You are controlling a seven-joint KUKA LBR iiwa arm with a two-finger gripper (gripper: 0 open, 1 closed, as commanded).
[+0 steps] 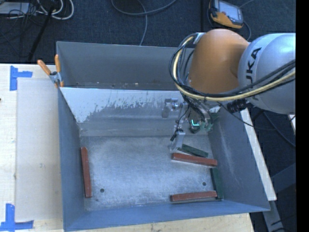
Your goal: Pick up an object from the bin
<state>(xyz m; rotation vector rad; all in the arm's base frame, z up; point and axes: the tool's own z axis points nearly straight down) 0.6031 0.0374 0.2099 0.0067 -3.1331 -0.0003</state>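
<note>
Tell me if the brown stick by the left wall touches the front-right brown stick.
Apart: the camera view shows bare bin floor between the left brown stick and the front-right brown stick.

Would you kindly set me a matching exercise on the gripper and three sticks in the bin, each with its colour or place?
Things:
1 gripper
2 left stick
3 front stick
4 right-wall stick

Descriptions:
a dark green
b brown, lying front to back
c reaching in, right of centre
d brown, lying crosswise

Pairs: 1-c, 2-b, 3-d, 4-a
</note>
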